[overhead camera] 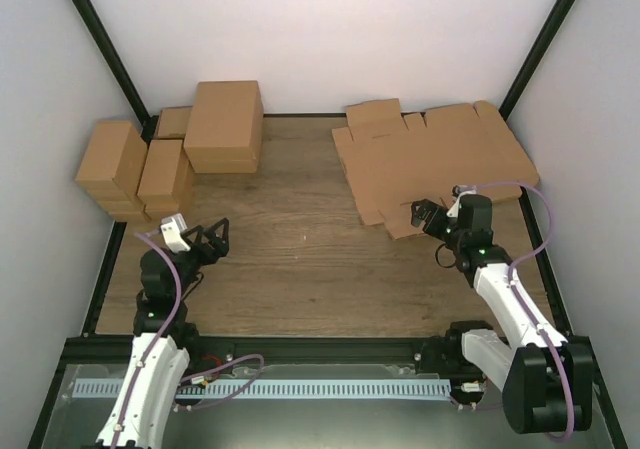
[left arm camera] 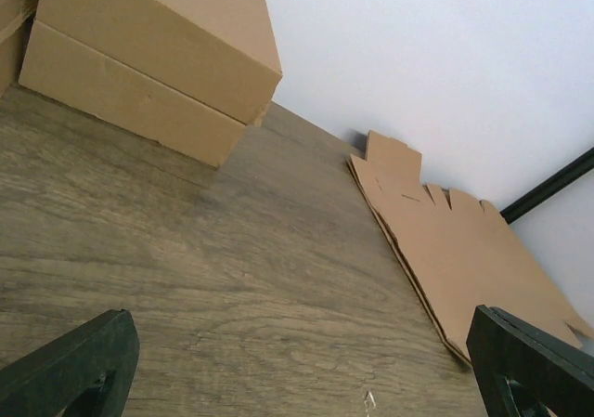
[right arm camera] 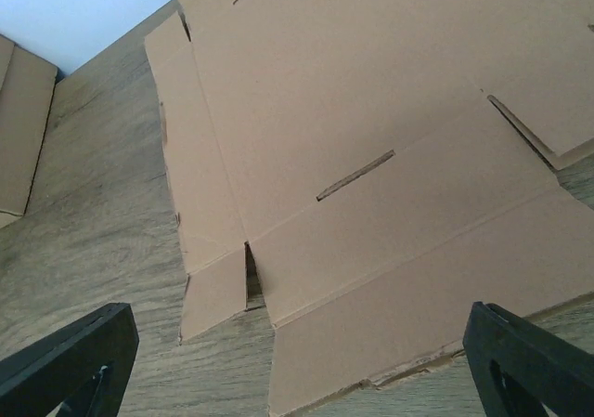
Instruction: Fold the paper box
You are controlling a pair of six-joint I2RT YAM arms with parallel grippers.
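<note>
Closest: right arm [overhead camera: 510,309], left arm [overhead camera: 150,359], at near edge of table [overhead camera: 300,269], wood grain. paper box [overhead camera: 430,159]: flat, unfolded, far right on table. cartons [overhead camera: 222,124]: stacked far left. right gripper [overhead camera: 424,215]: jaws wide apart, empty, over near edge of paper box. left gripper [overhead camera: 215,237]: released, empty, over bare wood.

Bright even light, soft shadows (wrist views slightly soft).

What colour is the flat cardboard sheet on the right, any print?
The cardboard sheet is plain brown, unprinted; clearest in the right wrist view.
</note>
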